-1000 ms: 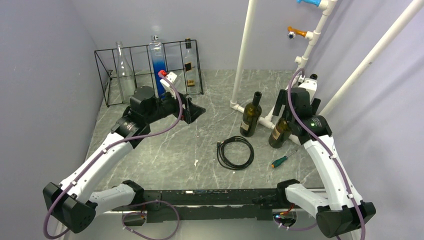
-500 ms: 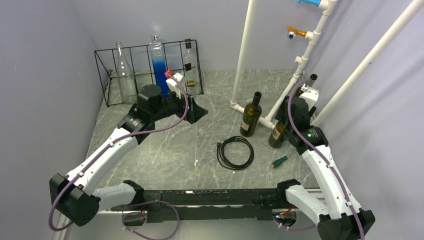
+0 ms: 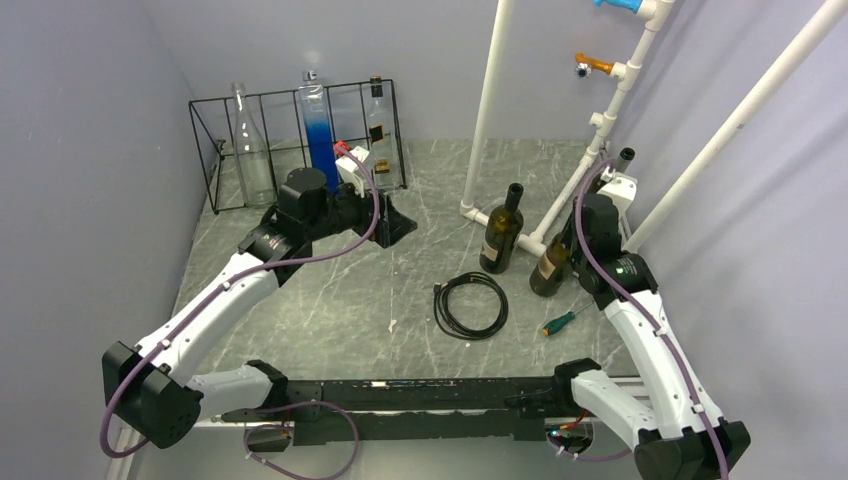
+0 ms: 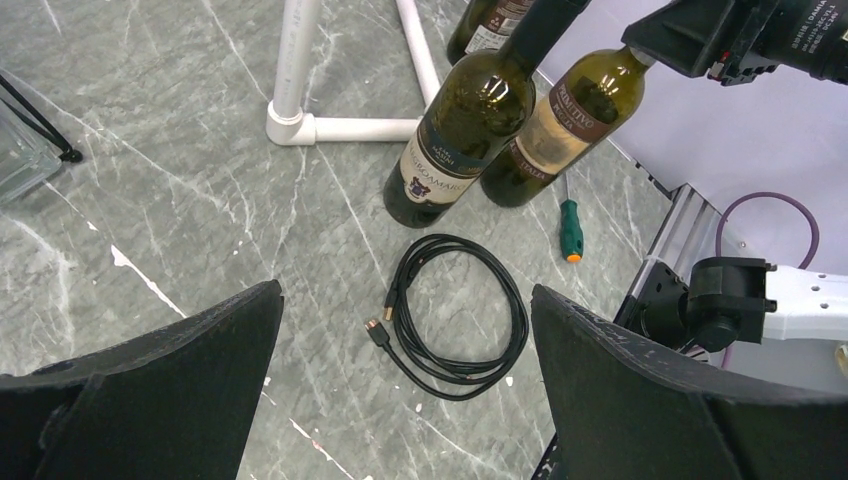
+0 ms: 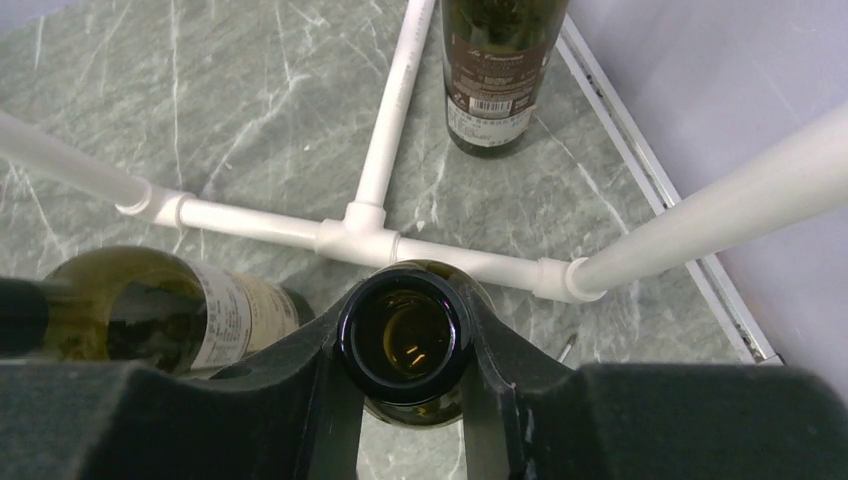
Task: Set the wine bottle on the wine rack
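Far right of the table [image 3: 330,290], white pipe frame [image 3: 487,110]: its base pipes lie on the surface, its uprights rise out of view.
Wine rack [image 3: 282,130]: far left corner; three upright bottles stand in its slots, one of them blue.
Left gripper [image 4: 400,380]: fingers spread wide with nothing between them, hanging over the surface just in front of the rack.
Right gripper [image 5: 404,345]: fingers clamped on the wine bottle, one pressed to each side of the neck just under the open mouth.
Wine bottle [image 3: 548,268]: near the right edge, beside the base pipes and well apart from the rack; whether its base touches the surface cannot be told.
Second wine bottle [image 3: 500,240]: upright, just left of the held one.
Third bottle [image 5: 497,70]: upright beyond the pipes, by the right edge.
Black cable [image 3: 470,305]: coiled, mid-surface, near both bottles.
Green-handled screwdriver [image 3: 558,323]: flat on the surface, just nearer than the held bottle.
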Controlling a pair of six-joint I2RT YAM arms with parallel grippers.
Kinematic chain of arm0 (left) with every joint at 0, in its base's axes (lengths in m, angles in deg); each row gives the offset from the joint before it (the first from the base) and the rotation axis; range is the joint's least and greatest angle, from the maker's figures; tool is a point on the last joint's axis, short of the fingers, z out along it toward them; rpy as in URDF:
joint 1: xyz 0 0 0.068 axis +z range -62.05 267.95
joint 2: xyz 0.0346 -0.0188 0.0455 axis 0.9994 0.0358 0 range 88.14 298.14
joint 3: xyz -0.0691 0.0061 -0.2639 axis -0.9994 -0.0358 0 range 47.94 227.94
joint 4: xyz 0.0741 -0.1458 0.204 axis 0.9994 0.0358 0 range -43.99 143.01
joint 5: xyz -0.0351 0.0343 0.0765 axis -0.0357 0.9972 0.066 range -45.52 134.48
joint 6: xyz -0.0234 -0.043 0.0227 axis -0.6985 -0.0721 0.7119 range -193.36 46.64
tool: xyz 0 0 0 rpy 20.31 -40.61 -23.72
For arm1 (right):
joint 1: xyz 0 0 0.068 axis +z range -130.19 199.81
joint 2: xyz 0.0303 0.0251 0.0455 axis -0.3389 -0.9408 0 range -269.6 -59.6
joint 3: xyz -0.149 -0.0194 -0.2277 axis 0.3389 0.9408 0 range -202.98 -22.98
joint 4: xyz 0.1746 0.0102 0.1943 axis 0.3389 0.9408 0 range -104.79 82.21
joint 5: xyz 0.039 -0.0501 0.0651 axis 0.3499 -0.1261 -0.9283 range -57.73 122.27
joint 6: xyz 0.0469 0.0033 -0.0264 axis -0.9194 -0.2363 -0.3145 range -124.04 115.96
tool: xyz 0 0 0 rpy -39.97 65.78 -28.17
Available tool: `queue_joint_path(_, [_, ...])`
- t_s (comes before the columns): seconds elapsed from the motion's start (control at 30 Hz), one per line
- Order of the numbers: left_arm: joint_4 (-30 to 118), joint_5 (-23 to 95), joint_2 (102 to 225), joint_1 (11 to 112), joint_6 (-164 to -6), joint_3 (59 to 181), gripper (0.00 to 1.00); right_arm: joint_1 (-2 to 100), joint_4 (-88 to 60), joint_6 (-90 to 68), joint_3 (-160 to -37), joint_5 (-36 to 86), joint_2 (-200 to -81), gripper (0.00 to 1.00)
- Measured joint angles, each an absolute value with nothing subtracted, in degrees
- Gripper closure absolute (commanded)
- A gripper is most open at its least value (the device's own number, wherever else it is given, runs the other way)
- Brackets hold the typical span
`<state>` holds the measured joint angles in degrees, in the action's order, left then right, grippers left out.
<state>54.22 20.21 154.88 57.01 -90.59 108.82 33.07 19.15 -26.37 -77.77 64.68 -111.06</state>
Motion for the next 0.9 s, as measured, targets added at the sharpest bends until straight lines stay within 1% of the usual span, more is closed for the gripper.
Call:
queue_joint_path(0.17, [54.15, 19.82, 154.88, 57.01, -90.62, 108.82, 0.00, 33.09, 25.11, -24.53, -79.49, 61.68, -108.62, 0.96])
queue_joint_path(0.27, [54.17, 19.82, 154.91, 57.01, -90.64, 108.82, 0.00, 33.09, 30.05, -22.24, -82.18, 59.10, -105.97, 1.00])
queue_joint_path(0.43, [54.02, 19.23, 155.67, 57.01, -91.12, 108.82, 0.00, 33.09, 35.19, -19.42, -87.45, 54.91, -103.48, 1.00])
queue_joint_path(0.53, [54.02, 18.46, 156.54, 57.01, -91.60, 108.82, 0.00, 33.07, 37.86, -19.00, -89.87, 50.21, -103.65, 1.00])
queue_joint_path(0.73, [53.69, 16.78, 157.83, 57.01, -92.65, 108.82, 0.00, 33.03, 40.17, -21.67, -90.75, 33.46, -105.29, 1.00])
queue_joint_path(0.9, [53.25, 14.90, 159.67, 57.01, -93.26, 108.82, 0.01, 33.09, 36.92, -27.94, -89.24, 21.36, -106.30, 1.00])
